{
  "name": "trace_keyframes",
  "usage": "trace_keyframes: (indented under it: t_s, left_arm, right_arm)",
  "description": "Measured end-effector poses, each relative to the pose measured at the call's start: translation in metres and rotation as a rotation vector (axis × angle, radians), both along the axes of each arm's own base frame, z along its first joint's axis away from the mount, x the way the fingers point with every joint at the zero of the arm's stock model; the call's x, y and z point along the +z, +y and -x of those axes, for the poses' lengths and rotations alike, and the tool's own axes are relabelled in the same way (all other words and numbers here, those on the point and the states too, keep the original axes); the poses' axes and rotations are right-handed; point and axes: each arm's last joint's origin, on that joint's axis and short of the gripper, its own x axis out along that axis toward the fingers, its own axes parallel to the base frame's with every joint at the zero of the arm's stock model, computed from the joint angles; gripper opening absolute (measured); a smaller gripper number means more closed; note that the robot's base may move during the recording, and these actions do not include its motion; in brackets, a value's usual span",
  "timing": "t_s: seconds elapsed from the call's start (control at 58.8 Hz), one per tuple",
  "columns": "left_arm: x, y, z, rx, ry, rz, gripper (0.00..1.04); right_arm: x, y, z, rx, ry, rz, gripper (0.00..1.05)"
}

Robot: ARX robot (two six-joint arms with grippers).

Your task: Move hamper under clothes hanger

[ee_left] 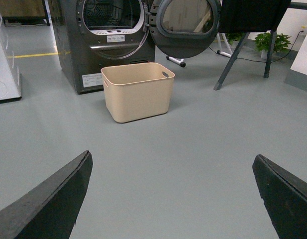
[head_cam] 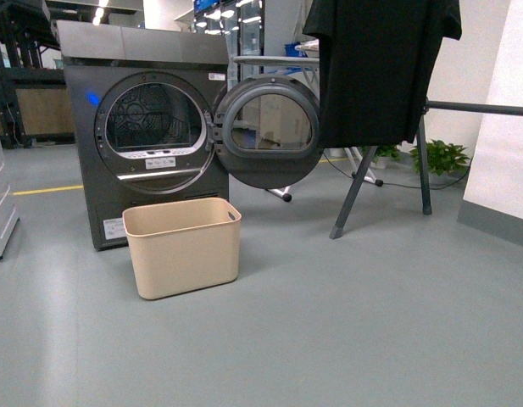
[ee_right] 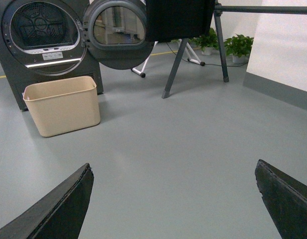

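Hamper (head_cam: pixel 183 246): beige, upright, on the grey floor (head_cam: pixel 346 322) just in front of the dark grey dryer (head_cam: pixel 142 127), lower left of its round door (head_cam: pixel 267 131), which hangs swung open. Clothes hanger (head_cam: pixel 354 191): dark grey, angled legs on the floor to the right of the dryer door, horizontal bar running off to the right; a black garment (head_cam: pixel 380 68) draped over it. Hamper stands well apart from the hanger's legs, to their left, not beneath the bar. Potted plants (head_cam: pixel 443 157): against the wall behind the legs. Left gripper (ee_left: pixel 172 157): fingers (ee_left: pixel 58 199) spread wide, holding nothing, over bare floor, hamper ahead of it. Right gripper (ee_right: pixel 173 165): likewise spread wide and holding nothing, over bare floor
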Motion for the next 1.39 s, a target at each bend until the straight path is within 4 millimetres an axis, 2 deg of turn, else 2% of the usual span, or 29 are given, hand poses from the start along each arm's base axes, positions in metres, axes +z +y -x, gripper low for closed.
trace_keyframes:
  t_s: [1.394]
  left_arm:
    - [-0.0001, 0.0000, -0.0001, 0.000, 0.002, 0.000, 0.98]
  right_arm:
    - [-0.0001, 0.0000, 0.0000, 0.000, 0.002, 0.000, 0.97]
